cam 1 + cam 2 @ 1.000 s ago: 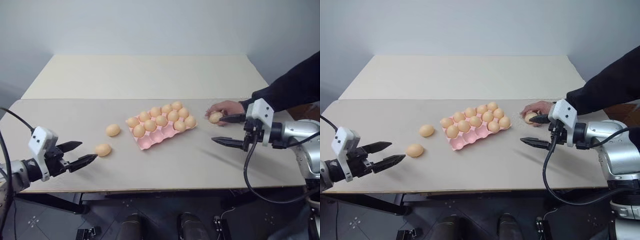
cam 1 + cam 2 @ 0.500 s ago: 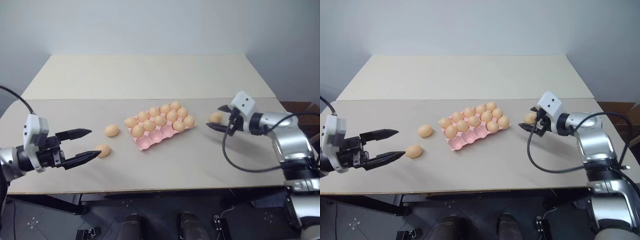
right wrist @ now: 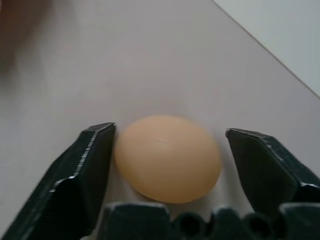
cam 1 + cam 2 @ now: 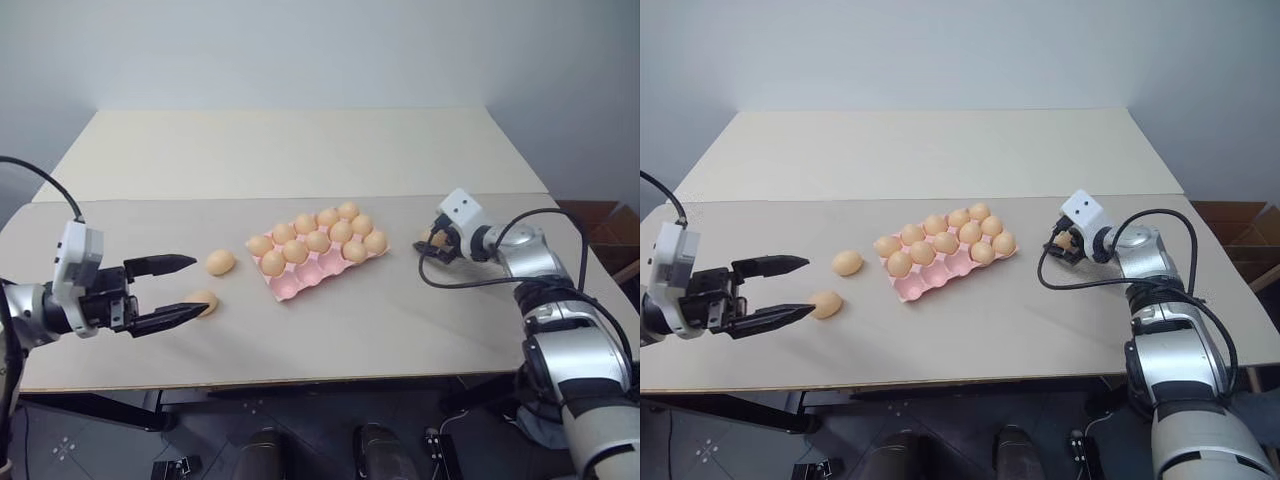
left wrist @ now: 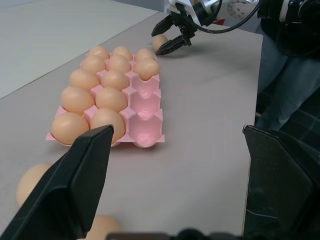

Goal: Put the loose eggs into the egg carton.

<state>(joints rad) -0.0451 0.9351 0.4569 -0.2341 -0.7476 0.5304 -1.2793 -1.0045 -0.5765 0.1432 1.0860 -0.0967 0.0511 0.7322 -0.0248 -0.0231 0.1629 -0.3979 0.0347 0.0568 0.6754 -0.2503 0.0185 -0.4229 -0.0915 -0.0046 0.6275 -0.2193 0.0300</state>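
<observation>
Two loose eggs [image 4: 221,262] lie toward the desk's [image 4: 300,160] left edge, one below the spread, empty jaws of the left gripper [image 4: 186,291], which is held nearly level. Mid-desk, the egg carton [image 4: 318,255] holds twelve eggs; its near row has empty cups. Toward the right edge, the right gripper [image 3: 167,150] straddles a third egg [image 3: 167,157], jaws not yet clamped.

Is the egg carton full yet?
Not full. The egg carton shows three bare pink cups along one side; the rest hold eggs.
</observation>
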